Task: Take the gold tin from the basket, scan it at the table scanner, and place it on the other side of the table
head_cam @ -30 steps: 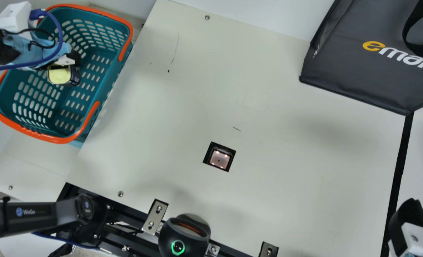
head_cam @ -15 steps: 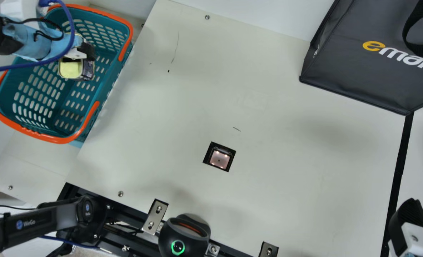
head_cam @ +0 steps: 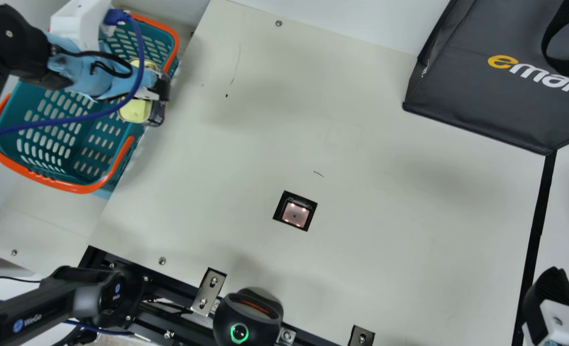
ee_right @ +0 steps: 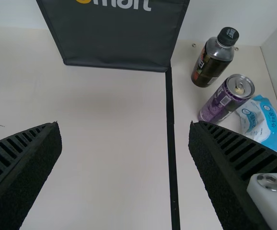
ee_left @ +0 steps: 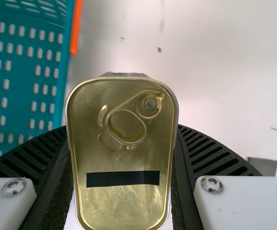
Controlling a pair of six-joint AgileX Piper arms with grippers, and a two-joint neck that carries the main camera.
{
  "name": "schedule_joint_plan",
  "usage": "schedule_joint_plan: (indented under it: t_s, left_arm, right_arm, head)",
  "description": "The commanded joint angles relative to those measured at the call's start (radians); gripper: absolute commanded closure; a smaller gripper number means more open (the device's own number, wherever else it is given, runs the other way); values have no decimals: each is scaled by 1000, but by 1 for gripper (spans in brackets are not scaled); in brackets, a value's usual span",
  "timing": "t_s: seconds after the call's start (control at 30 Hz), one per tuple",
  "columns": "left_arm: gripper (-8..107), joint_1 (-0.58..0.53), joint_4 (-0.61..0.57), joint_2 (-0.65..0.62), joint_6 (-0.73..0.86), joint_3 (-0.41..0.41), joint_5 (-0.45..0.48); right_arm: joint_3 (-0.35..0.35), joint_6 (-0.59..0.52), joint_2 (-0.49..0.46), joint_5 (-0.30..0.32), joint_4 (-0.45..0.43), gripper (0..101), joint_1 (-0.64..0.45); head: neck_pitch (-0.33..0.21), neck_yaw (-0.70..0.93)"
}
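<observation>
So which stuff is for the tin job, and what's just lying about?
For the job:
rectangular gold metal tin
teal plastic basket
square black scanner
flat cream table

Just lying about:
dark grey fabric bag
black-capped dark bottle
purple metal can
blue-and-white soft packet

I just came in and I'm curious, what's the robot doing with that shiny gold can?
The robot's left gripper is holding the gold tin, squeezed between its two fingers near the teal basket's table-side edge. The tin isn't at the square scanner in the table yet. The right gripper is open, holding nothing.
</observation>
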Motion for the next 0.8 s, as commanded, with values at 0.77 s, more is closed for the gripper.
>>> schedule_joint_plan:
  t_s: [0.77]
  left_arm:
    - [107, -570, 132, -58, -429, 73, -53]
  right_arm:
    - [0, 0, 0, 0, 0, 6, 0]
  head:
    - [-29, 2]
